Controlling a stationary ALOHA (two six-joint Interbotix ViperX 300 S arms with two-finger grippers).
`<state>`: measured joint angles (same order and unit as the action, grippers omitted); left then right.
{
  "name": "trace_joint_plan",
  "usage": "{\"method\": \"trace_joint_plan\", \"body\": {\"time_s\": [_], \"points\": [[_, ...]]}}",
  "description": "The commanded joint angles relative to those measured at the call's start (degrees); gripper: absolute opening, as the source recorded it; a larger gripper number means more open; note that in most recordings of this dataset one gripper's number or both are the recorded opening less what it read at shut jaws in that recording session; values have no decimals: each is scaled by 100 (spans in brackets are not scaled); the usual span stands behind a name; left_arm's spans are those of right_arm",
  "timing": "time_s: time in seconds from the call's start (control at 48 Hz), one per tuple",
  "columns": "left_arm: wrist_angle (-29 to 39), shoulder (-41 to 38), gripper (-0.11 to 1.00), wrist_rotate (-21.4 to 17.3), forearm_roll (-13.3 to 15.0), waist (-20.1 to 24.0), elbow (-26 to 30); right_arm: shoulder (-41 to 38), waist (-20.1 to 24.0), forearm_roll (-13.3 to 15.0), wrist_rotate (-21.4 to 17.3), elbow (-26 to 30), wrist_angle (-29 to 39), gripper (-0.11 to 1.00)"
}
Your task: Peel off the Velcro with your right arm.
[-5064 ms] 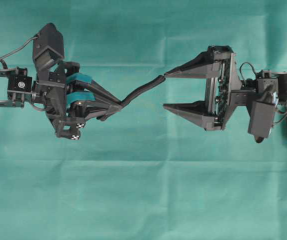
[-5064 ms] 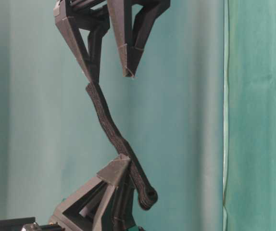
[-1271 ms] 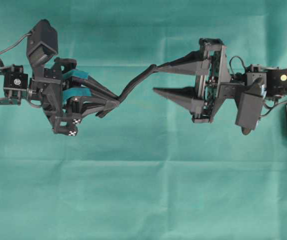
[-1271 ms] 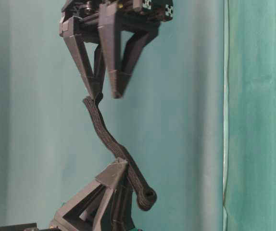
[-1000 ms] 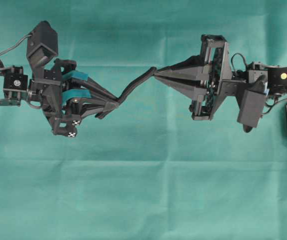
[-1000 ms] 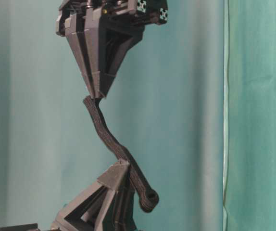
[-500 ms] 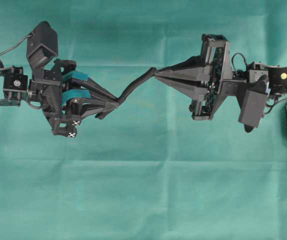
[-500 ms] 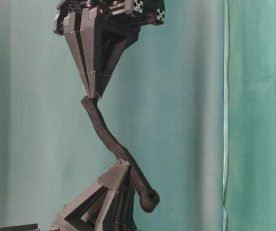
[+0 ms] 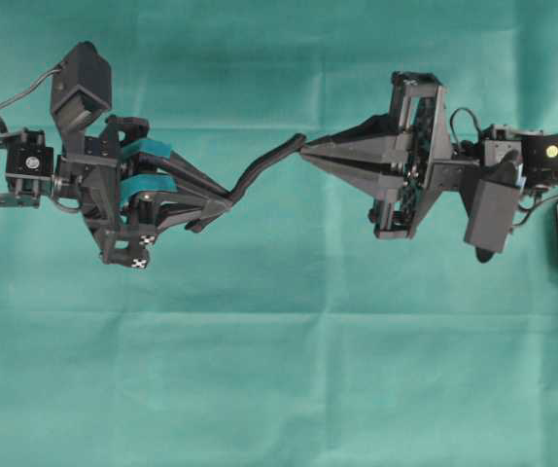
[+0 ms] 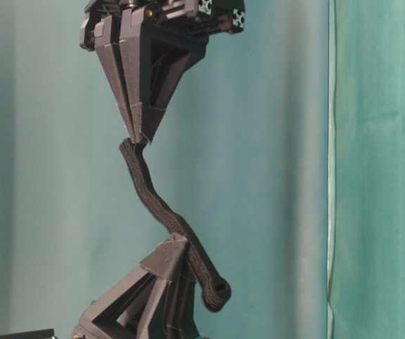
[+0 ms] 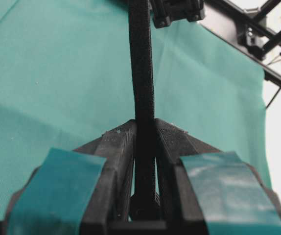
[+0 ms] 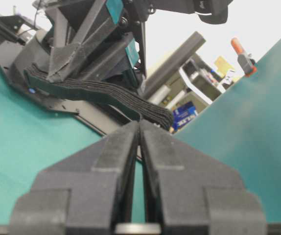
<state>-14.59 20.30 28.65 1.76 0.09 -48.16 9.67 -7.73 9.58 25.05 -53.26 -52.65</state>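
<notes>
L gripper [image 9: 223,204] clamps strap [image 9: 260,170] towards one end. R gripper [image 9: 305,149] fully shut at strap's free end; can't confirm it caught a layer. Risk: tips slip off when pulling.

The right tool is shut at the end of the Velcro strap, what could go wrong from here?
1. The right tool is shut at the very tip of the Velcro strap; in the right wrist view the strap's end seems to lie beside the fingertips, so the pinch may be slight or missed and slip on pulling.
2. The left tool clamps the strap at its fingertips; a hard pull might drag it out.
</notes>
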Motion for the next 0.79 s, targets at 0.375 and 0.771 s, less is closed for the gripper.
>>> {"method": "trace_joint_plan", "body": {"time_s": [0.375,0.771], "points": [[-123,88,10,0,-9,44,97,-211,237,62,-9,220,35,-9],[-167,88,10,-9,-9,79,79,-466,308,88,-9,448,185,-9]]}}
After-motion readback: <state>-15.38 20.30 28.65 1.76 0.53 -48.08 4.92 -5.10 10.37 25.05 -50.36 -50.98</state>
